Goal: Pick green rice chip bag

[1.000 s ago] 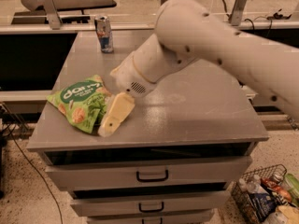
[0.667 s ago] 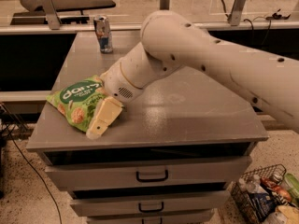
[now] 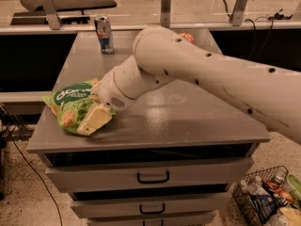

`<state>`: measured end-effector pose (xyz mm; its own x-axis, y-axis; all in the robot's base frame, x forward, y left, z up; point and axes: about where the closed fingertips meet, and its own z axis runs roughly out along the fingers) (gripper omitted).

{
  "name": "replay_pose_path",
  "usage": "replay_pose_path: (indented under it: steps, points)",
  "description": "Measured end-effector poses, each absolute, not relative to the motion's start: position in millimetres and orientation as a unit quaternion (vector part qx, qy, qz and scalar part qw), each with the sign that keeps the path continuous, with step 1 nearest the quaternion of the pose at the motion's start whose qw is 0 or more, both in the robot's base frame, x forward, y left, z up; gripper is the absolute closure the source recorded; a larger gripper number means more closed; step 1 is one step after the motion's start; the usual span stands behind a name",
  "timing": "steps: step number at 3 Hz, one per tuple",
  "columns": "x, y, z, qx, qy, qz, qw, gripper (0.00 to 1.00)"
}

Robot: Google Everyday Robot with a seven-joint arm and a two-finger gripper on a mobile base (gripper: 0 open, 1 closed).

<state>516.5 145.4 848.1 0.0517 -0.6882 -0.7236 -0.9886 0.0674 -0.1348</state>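
Note:
The green rice chip bag (image 3: 68,102) lies crumpled on the left front part of the grey cabinet top (image 3: 188,121). It is light green with a dark green oval and white lettering. My gripper (image 3: 95,119) reaches in from the right and rests on the bag's right front side, covering part of it. The large cream arm (image 3: 197,69) crosses the top from the right.
A drink can (image 3: 103,34) stands at the back left of the top. A reddish round fruit (image 3: 187,36) peeks out behind the arm at the back. Drawers with black handles (image 3: 153,177) face front. A wire basket of goods (image 3: 265,202) sits on the floor at the lower right.
The gripper has moved left and down across the top and now lies on the bag's right side. The bag has shifted slightly left.

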Motion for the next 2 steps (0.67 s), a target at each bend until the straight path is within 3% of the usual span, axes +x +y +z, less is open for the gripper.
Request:
replay_pose_path:
  steps: [2]
  points:
    - [520,141,867,-0.636,0.65,0.209,0.361,0.87]
